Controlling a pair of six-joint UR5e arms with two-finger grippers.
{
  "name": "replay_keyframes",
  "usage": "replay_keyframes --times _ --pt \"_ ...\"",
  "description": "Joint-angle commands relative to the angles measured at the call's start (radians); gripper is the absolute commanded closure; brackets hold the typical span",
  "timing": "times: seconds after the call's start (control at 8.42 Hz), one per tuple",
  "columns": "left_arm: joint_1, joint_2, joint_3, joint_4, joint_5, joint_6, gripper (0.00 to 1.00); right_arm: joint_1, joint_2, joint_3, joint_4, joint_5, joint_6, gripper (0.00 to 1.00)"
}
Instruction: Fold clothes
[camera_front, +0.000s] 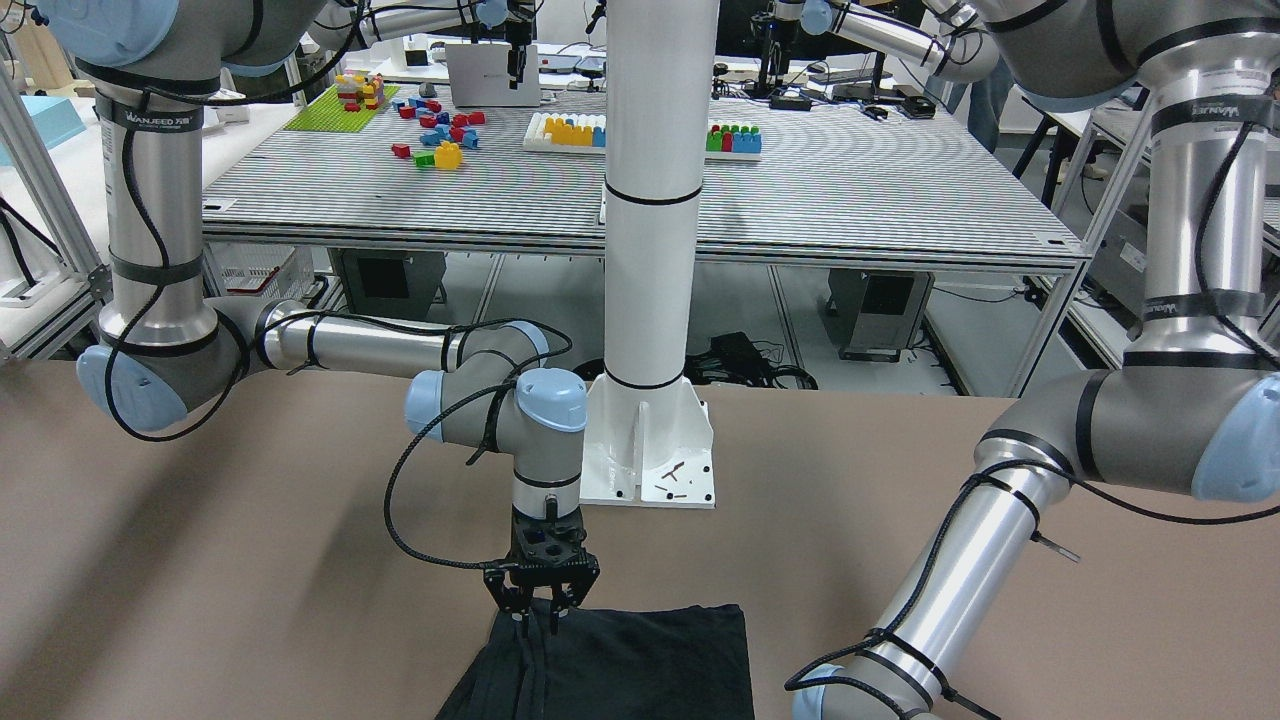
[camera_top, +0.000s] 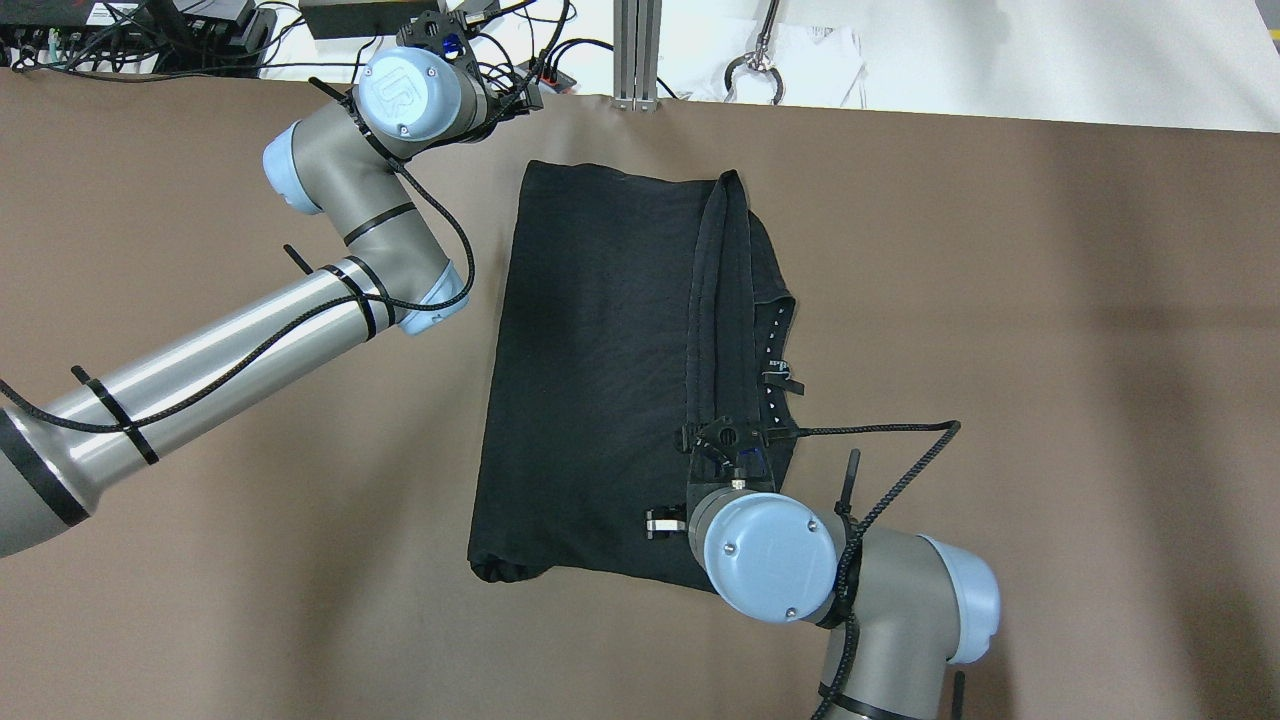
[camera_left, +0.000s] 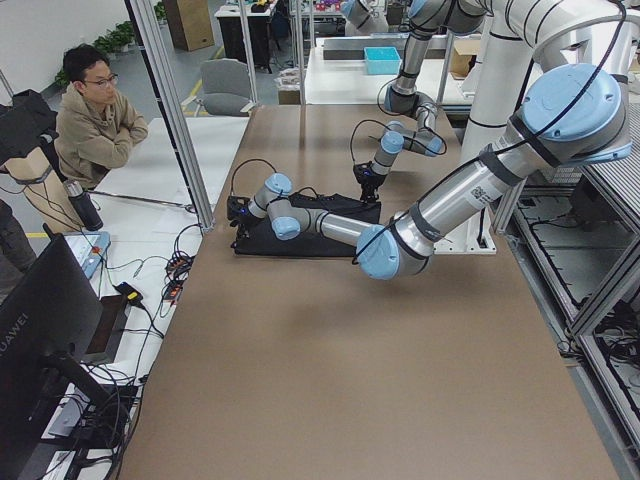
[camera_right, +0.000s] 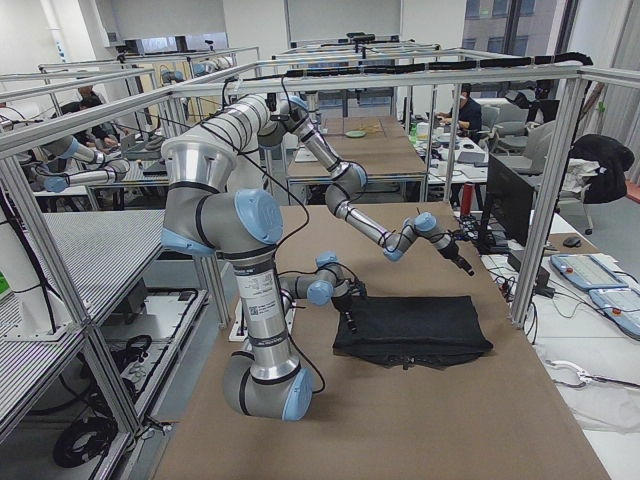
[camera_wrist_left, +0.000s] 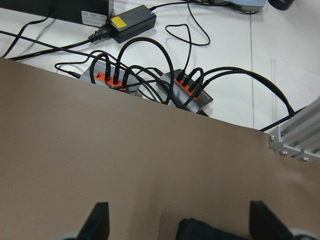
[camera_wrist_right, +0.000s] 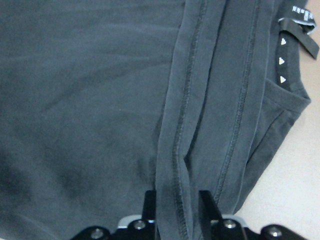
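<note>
A black garment (camera_top: 600, 370) lies flat on the brown table (camera_top: 1000, 300), with its right side folded over into a long hemmed strip (camera_top: 720, 300). My right gripper (camera_top: 725, 440) hovers above the near end of that strip. In the right wrist view its fingers (camera_wrist_right: 150, 205) are part open on either side of the hem (camera_wrist_right: 180, 150); a collar label (camera_wrist_right: 300, 25) shows at the top right. My left gripper (camera_top: 445, 35) is open and empty at the table's far edge, just left of the garment's far left corner (camera_wrist_left: 200, 231).
Power strips with cables (camera_wrist_left: 185, 87) lie past the table's far edge. A metal post (camera_top: 635, 50) and a hook (camera_top: 755, 70) are there too. The robot's white pedestal (camera_front: 650, 450) stands behind the garment. An operator (camera_left: 95, 110) sits beyond the far edge.
</note>
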Motion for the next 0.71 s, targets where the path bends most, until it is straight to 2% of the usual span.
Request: replay_keyframes --times 0.0,0.36,0.48,0.59 --pt "0.011 0.039 -0.058 0.000 0.000 -0.006 0.00 -0.023 0.006 -0.022 -0.043 -0.006 -0.048 0.59" --pt "0.019 0.040 -0.061 0.000 0.000 -0.011 0.00 -0.071 0.013 -0.041 -0.040 -0.025 -0.046 0.59" --pt "0.022 0.040 -0.061 0.000 0.000 -0.012 0.00 -0.071 0.015 -0.042 -0.041 -0.026 -0.046 0.65" --pt "0.027 0.040 -0.061 -0.002 0.000 -0.014 0.00 -0.069 0.014 -0.042 -0.041 -0.026 -0.055 0.77"
